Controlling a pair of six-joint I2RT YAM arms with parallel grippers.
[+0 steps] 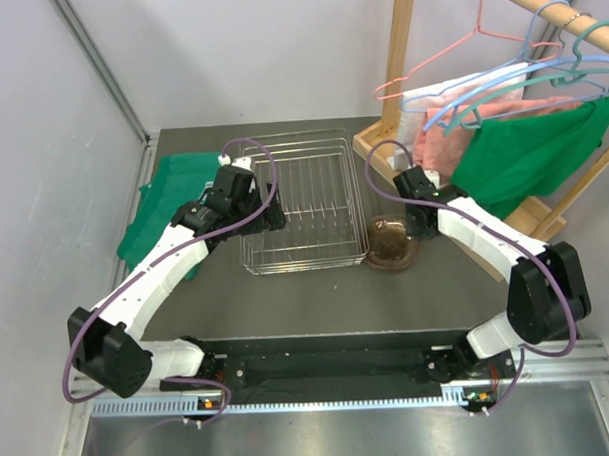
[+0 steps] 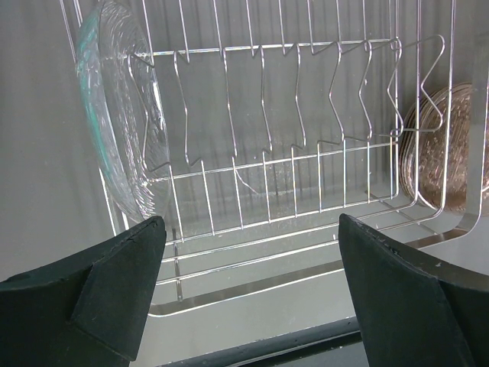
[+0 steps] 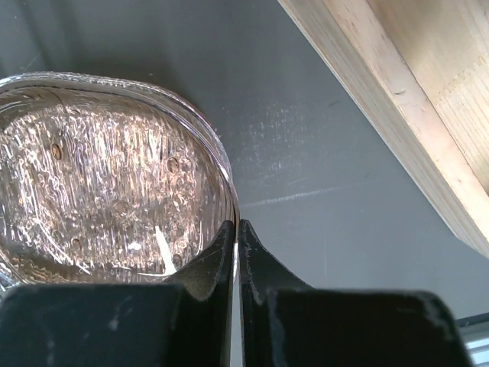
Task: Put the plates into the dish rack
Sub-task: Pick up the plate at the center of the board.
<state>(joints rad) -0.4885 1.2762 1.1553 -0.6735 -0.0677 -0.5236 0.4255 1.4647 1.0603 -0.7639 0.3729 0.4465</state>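
The silver wire dish rack [image 1: 302, 203] sits at mid-table. In the left wrist view a clear glass plate [image 2: 122, 130] stands on edge between the tines at the left end of the rack [image 2: 306, 153]. My left gripper [image 1: 269, 214] is at the rack's left rim, open and empty, its jaws wide apart [image 2: 250, 229]. A stack of brown-tinted textured plates [image 1: 390, 243] lies on the table just right of the rack and shows through the wires [image 2: 447, 145]. My right gripper [image 1: 412, 219] is shut on a plate's rim [image 3: 114, 176], with the fingertips [image 3: 235, 225] pinching the edge.
A wooden garment stand [image 1: 399, 75] with hangers and pink and green clothes [image 1: 527, 145] stands at the back right; its base beam [image 3: 397, 99] is close to my right gripper. A green cloth [image 1: 169, 203] lies left of the rack. Grey walls enclose the left and back.
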